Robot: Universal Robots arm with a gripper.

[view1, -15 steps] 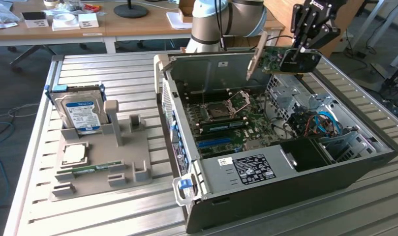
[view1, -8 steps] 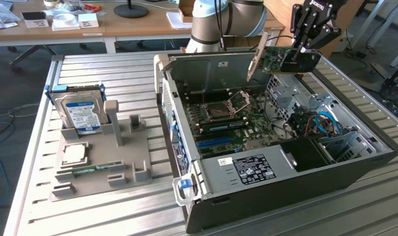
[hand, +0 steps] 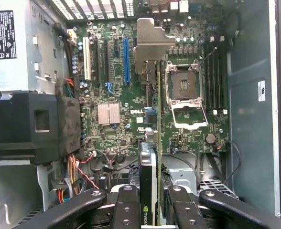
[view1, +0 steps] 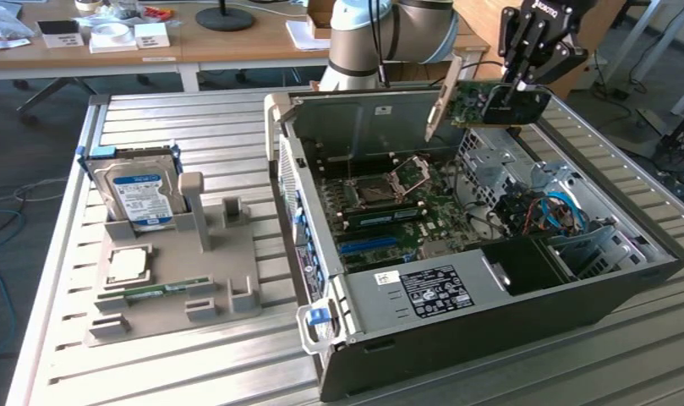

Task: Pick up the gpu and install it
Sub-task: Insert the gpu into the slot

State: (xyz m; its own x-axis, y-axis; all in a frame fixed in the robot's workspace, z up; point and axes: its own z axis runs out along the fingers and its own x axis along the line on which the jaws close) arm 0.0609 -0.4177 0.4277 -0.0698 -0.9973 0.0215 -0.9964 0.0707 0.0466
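GPU [view1: 483, 101] hangs clear above the case [view1: 432, 347], at one o'clock in the exterior view, my gripper [view1: 524, 83] part-closed and clamped on its top edge. Carrying step, I judge: its edge must square with the blue slot [hand: 126, 59]

Green on the thin, flat circuit-card gpu [view1: 475, 100], black on its fan cooler [view1: 513, 106], perhaps a small green logo [hand: 145, 215] on the cooler's edge. Matte black on the jointed metal gripper [view1: 520, 85]. Dark green on the broad printed motherboard [hand: 116, 90], one bright blue long slot [hand: 126, 59] across it. Blue-and-white label on the silver hard drive [view1: 141, 190]. Plain grey on the moulded parts holder [view1: 206, 254]; ribbed silver on the metal table [view1: 172, 118].
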